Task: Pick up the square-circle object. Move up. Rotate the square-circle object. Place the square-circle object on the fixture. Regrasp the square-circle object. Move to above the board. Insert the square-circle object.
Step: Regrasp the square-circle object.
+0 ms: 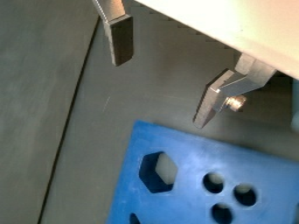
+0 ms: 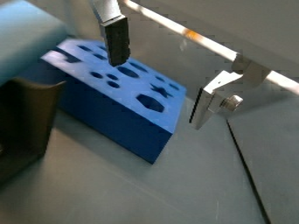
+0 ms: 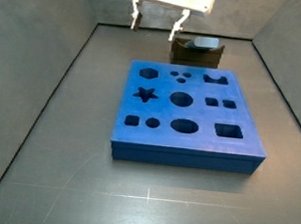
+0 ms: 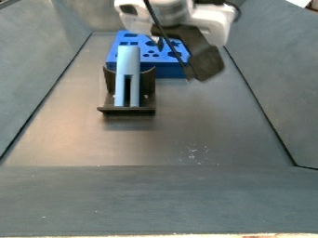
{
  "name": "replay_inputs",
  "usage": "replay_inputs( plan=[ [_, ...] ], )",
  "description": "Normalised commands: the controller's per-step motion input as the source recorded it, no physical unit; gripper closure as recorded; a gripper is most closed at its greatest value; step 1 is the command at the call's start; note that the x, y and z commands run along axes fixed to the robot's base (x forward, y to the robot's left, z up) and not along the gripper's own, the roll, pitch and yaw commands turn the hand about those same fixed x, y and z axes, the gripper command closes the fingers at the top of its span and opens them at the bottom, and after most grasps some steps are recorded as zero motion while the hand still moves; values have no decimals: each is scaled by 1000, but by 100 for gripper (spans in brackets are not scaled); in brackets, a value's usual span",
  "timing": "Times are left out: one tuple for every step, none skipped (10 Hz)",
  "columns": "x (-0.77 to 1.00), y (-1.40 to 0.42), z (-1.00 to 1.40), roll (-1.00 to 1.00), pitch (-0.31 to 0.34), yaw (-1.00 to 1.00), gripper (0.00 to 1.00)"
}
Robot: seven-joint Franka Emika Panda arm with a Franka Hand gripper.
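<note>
The square-circle object (image 4: 126,72), a pale blue-grey peg, lies tilted in the dark fixture (image 4: 128,100). In a wrist view the same peg (image 2: 24,44) and fixture (image 2: 26,122) loom close at the frame's edge. My gripper (image 3: 155,26) hangs open and empty above the floor, behind the board's (image 3: 243,153) far edge and beside the fixture (image 3: 196,51). Both wrist views show the fingers spread wide with nothing between them, over grey floor (image 1: 163,74) and the board's corner (image 2: 160,74). The gripper (image 4: 187,51) is apart from the peg.
Grey walls enclose the work floor on three sides in both side views. The board (image 1: 198,175) has star, hexagon, round and square cut-outs. A floor seam (image 1: 70,114) runs alongside the fingers.
</note>
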Motion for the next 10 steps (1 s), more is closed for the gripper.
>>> replay_inputs(
  plan=[
    [-43,-55,3,1000,-204,-909,0],
    [-40,-44,6,1000,-217,-906,0],
    [-25,-46,4,1000,-244,-895,0],
    [-27,-35,8,1000,-269,-883,0],
    [-29,-28,10,1000,-289,-873,0],
    [-38,-25,12,1000,-307,-864,0],
    [-46,-25,12,1000,-332,-851,0],
    [-53,-22,13,1000,-350,-841,0],
    [-52,-18,7,1000,-374,-829,0],
    [-56,-19,9,1000,-386,-818,0]
  ],
)
